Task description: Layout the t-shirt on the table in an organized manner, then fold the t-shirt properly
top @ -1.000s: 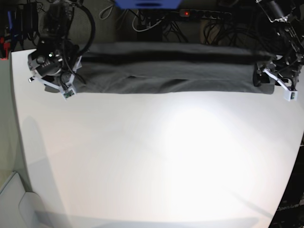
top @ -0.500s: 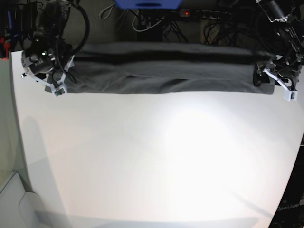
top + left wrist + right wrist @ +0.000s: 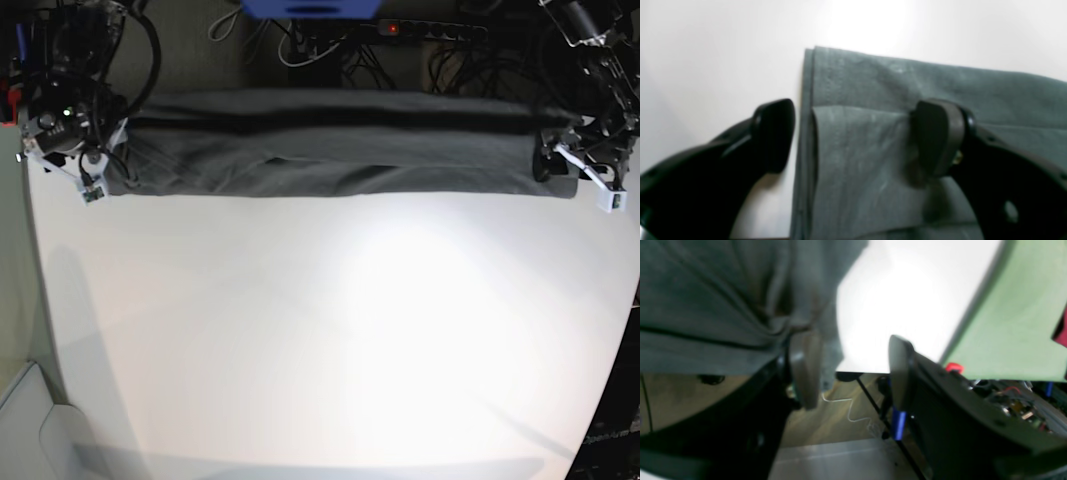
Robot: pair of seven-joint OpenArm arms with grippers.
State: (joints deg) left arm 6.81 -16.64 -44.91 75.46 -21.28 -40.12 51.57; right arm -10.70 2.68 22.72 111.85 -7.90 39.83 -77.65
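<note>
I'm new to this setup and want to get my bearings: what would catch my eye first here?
The t-shirt, a long dark folded band, lies stretched along the far edge of the bright white table. At each end is an open gripper: the left gripper straddles the folded edge, and the right gripper sits at the other end.

The t-shirt point(image 3: 340, 150) is plain dark charcoal grey with no print; close up under the wrist cameras it reads as a softer grey-green. The surface point(image 3: 330, 340) is matt white, glaring brightest near its middle. Both end effectors, the left end effector point(image 3: 853, 136) and the right end effector point(image 3: 853, 370), are black, with white brackets in the base view.
</note>
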